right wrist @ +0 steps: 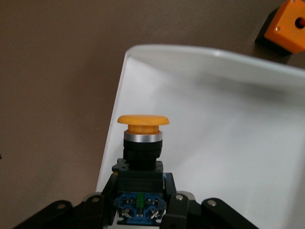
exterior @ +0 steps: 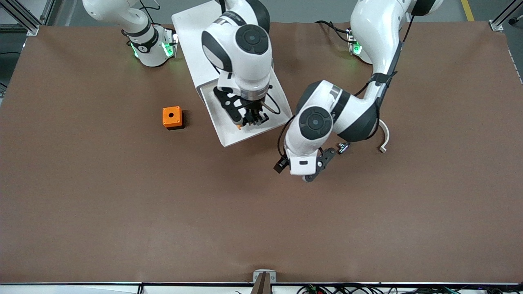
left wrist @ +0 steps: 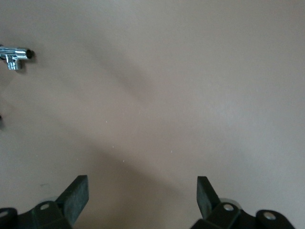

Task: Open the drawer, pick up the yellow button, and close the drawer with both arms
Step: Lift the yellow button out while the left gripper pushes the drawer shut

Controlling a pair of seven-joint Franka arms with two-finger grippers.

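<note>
The white drawer (exterior: 227,140) stands pulled open near the middle of the table. My right gripper (exterior: 252,118) is above it and is shut on the button (right wrist: 142,157). The button has a round orange cap and a dark blue-black body, and it is held over the drawer's white floor (right wrist: 228,124) close to a side wall. In the front view only a speck of the button's orange cap (exterior: 239,127) shows beside the fingers. My left gripper (exterior: 303,166) is over bare table, nearer the front camera than the drawer. In the left wrist view it (left wrist: 141,193) is open and empty.
An orange box with a round hole (exterior: 172,117) sits on the table beside the drawer toward the right arm's end, and shows in the right wrist view (right wrist: 288,28). A small chrome fitting (exterior: 342,148) and a white curved piece (exterior: 384,139) lie by the left arm.
</note>
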